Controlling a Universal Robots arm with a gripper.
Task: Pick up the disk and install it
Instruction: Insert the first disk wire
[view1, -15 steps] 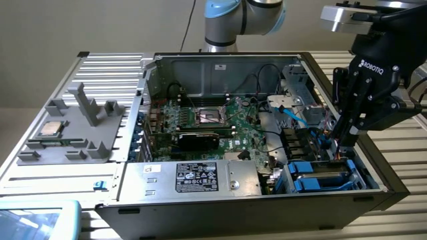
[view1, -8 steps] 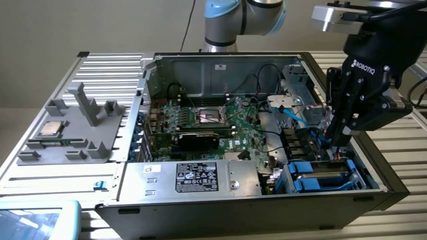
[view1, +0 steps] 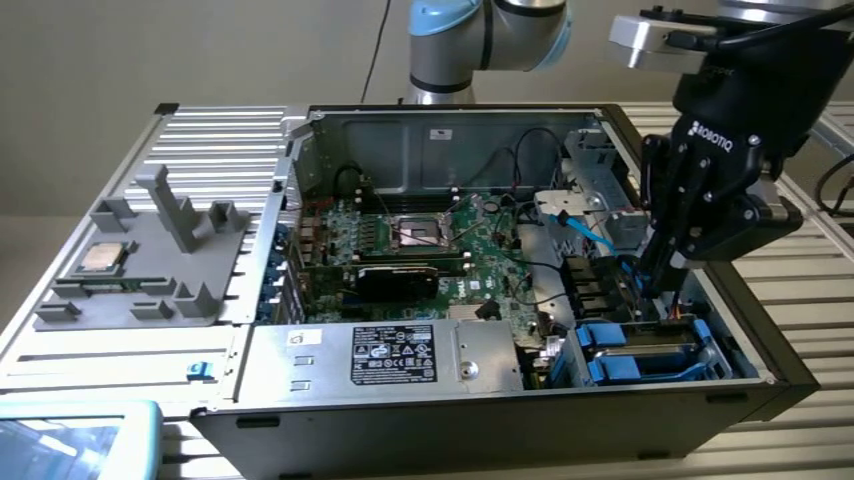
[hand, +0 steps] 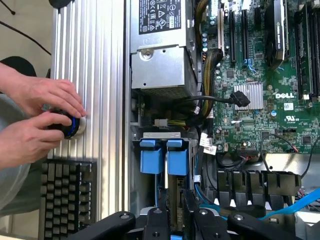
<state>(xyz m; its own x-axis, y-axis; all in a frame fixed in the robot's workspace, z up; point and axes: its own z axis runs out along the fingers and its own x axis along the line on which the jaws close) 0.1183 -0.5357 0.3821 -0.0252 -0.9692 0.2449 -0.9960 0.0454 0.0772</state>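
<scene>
The open computer case (view1: 747, 330) lies on its side, and my gripper (view1: 661, 292) reaches down into its drive bay at the exterior view's right. In the wrist view the gripper (hand: 172, 227) is closing on the disk (hand: 175, 192). The disk shows edge-on as a thin slab with blue trim, running from between the fingers into the bay. Two blue drive carrier tabs (hand: 152, 160) sit at the bay's mouth beside it. In the exterior view the same blue carriers (view1: 641, 355) lie just below the fingers, which hide the disk there.
A silver power supply box (view1: 400, 355) with a black label lies beside the bay. The motherboard (view1: 427, 240) and a blue cable (view1: 587, 235) are behind it. A grey fixture (view1: 147, 270) holds a small CPU chip (view1: 104, 257). A person's hands (hand: 45, 120) rest near a keyboard (hand: 67, 195).
</scene>
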